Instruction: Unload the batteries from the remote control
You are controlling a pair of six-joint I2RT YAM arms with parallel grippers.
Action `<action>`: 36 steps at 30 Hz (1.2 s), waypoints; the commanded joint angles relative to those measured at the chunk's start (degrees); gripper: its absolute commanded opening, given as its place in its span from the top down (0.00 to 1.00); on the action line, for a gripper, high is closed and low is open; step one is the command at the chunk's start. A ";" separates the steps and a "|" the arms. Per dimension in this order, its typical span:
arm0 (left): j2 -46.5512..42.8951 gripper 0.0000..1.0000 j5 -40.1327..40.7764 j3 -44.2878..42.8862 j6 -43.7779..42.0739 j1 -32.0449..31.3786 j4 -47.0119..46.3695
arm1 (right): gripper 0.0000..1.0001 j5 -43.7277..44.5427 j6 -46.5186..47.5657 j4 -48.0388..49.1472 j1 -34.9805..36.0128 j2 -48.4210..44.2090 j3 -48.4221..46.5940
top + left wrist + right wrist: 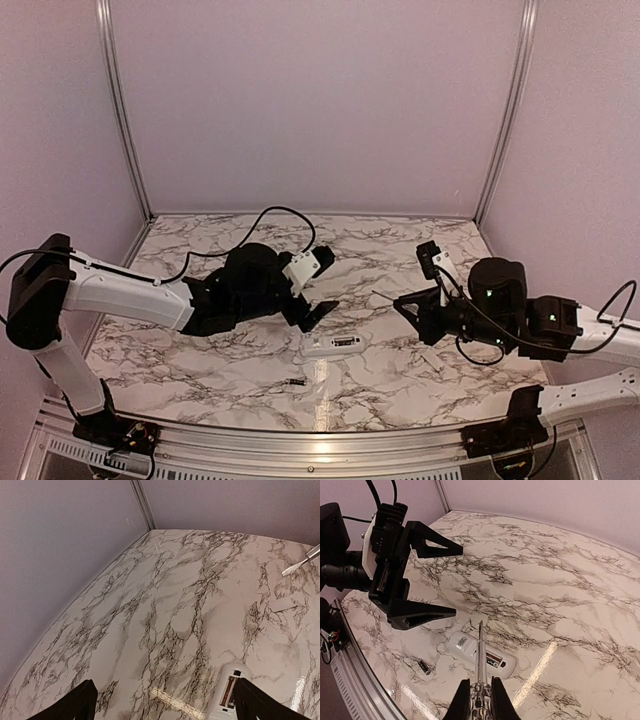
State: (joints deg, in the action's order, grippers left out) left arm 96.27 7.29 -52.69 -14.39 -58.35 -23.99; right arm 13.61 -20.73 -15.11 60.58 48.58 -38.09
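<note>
Top view: a marbled table with two arms reaching in from the near edge. The left tool hangs near the centre, its two black fingers spread wide apart with nothing between them. Just at its 5 o'clock the white remote control lies flat on the table, dark recess facing up. One small dark battery lies on the table at the remote's 7 o'clock, apart from it. At 3 o'clock from the left tool, the right tool is clamped together on a thin grey stick that points towards the centre. A small flat white cover piece lies at the right tool's 5 o'clock.

Left wrist view: the left tool's fingers stand far apart at the bottom edge over bare marble. The remote control lies beside the right-hand finger, at 5 o'clock, recess showing; what the recess holds cannot be told. The cover piece lies at 3 o'clock and the stick's end at 2 o'clock.

Right wrist view: the right tool's fingers are pressed onto the grey stick, which crosses over the remote control; contact cannot be told. The battery lies at the remote's 8 o'clock. The left tool gapes at 10 o'clock
</note>
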 commanded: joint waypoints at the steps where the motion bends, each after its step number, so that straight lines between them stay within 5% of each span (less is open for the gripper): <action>1: 0.60 0.01 -10.30 -6.01 -4.33 0.79 13.97 | 1.00 0.23 -0.43 1.92 0.07 -1.90 0.40; 4: 2.20 0.01 -18.11 -6.87 -9.46 1.39 22.43 | 1.00 -0.65 -0.01 1.60 0.07 -2.67 0.75; 20: 17.12 0.11 -23.10 -21.64 -19.00 5.29 47.15 | 1.00 -2.25 0.75 2.56 0.07 -4.29 2.04; 36: 22.32 0.31 -22.44 -21.36 -19.12 4.64 44.20 | 1.00 -2.58 1.19 3.02 0.07 -4.16 2.41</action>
State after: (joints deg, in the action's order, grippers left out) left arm 117.21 -16.27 -75.77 -33.52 -53.01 21.63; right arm 11.38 -20.25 -12.99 60.58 44.93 -35.73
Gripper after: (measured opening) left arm 0.714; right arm 0.104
